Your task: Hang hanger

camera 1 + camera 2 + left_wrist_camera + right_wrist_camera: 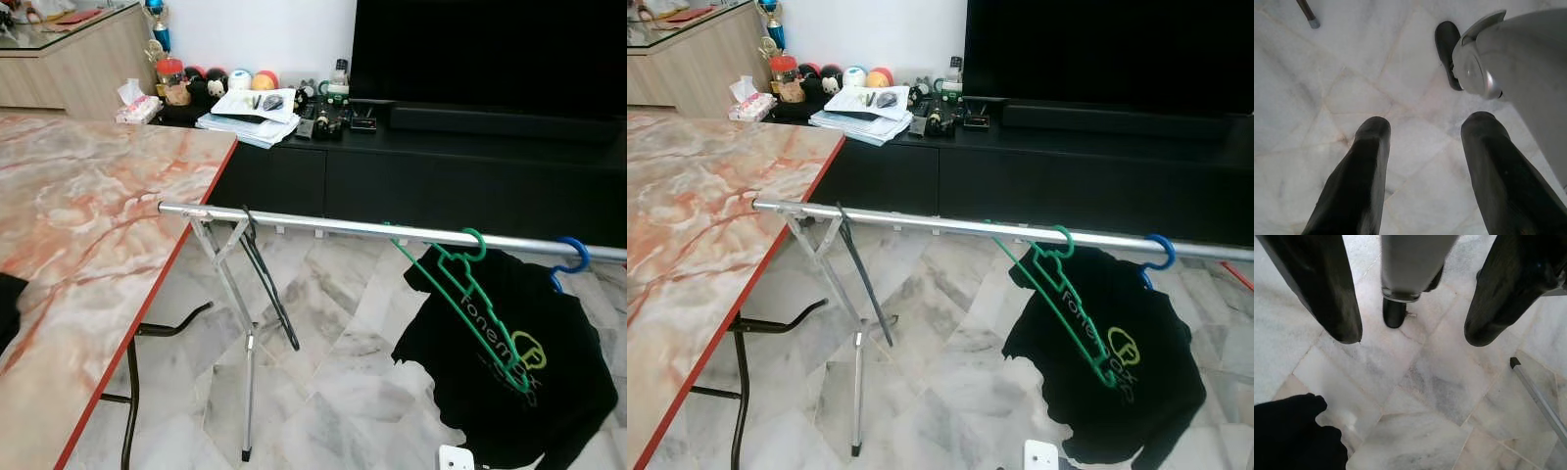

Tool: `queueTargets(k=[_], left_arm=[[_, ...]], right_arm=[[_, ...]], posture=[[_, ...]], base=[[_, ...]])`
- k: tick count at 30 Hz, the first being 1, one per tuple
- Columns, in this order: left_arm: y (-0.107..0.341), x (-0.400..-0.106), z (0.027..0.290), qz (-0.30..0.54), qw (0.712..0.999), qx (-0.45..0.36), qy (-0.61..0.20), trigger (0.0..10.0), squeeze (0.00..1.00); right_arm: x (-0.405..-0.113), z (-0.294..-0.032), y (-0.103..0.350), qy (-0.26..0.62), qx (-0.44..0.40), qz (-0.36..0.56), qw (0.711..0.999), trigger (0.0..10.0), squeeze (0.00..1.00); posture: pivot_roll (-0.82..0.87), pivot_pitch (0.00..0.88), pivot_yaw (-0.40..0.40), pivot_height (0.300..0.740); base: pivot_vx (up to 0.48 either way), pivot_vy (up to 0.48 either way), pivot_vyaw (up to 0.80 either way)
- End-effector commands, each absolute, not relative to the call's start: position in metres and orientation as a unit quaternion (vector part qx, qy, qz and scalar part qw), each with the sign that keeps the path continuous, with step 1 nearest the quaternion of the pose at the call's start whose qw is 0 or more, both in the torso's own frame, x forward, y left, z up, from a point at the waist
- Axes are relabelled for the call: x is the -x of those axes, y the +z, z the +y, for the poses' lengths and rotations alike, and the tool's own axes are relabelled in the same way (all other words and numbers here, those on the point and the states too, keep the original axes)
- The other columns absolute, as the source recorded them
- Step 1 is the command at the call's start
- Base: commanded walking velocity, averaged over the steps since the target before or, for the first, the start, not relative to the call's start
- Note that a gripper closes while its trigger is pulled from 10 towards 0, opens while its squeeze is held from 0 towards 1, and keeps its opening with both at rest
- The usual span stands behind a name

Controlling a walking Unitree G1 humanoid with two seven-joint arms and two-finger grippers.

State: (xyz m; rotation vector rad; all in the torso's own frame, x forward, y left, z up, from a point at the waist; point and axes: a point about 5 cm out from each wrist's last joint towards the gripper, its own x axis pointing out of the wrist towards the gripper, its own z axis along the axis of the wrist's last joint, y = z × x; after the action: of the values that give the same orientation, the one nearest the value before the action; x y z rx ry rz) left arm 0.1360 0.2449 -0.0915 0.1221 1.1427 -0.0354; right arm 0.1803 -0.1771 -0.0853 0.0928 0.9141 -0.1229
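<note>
Head view: a chrome clothes rail (333, 226) on a folding X-frame stand (235, 304) runs from 9 o'clock to 3 o'clock across the frame. 3 hangers sit on it: a thin black wire hanger (271, 289) bare near the stand; a green plastic hanger (477, 304) at about 4 o'clock, bare in front of a black T-shirt (519, 377) with green print; and a blue hook (571, 259) at 3 o'clock, whose body is hidden inside the shirt. Judged step: the hangers are already on the rail, so the task looks finished or between rounds; any next move would call for locating a loose hanger, and what may be dark cloth lies at the 8 o'clock edge on the marble-patterned, red-edged table (88, 245). Wrist views: the left gripper (1422, 147) and right gripper (1413, 333) both hang toward the glossy veined marble floor (1352, 88), their matte black fingers spread wide with nothing between them. The hanging black T-shirt shows in the right wrist view, along with a rubber-tipped stand leg (1537, 396).
</note>
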Motion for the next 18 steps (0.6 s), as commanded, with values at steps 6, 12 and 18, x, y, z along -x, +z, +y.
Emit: queueTargets(k=[6,12,18], left_arm=[[-0.0938,-0.1284,0.2465,0.553,0.831,-0.059,-0.016,10.0,0.00],[-0.0938,-0.1283,0.2466,0.553,0.831,-0.060,-0.016,10.0,0.00],[-0.0940,-0.1280,0.2465,0.553,0.830,-0.061,-0.017,10.0,0.00]], right_arm=[[-0.1747,-0.1758,-0.0883,-0.054,-0.041,0.451,0.890,10.0,0.00],[-0.1746,-0.1757,-0.0882,-0.053,-0.041,0.450,0.891,10.0,0.00],[-0.1744,-0.1759,-0.0883,-0.053,-0.041,0.450,0.891,10.0,0.00]], posture=[[0.01,0.075,0.037,0.740],[0.01,0.070,0.038,0.740],[0.01,0.069,0.038,0.740]], base=[[-0.266,0.000,0.00],[-0.267,0.000,0.00],[-0.266,0.000,0.00]])
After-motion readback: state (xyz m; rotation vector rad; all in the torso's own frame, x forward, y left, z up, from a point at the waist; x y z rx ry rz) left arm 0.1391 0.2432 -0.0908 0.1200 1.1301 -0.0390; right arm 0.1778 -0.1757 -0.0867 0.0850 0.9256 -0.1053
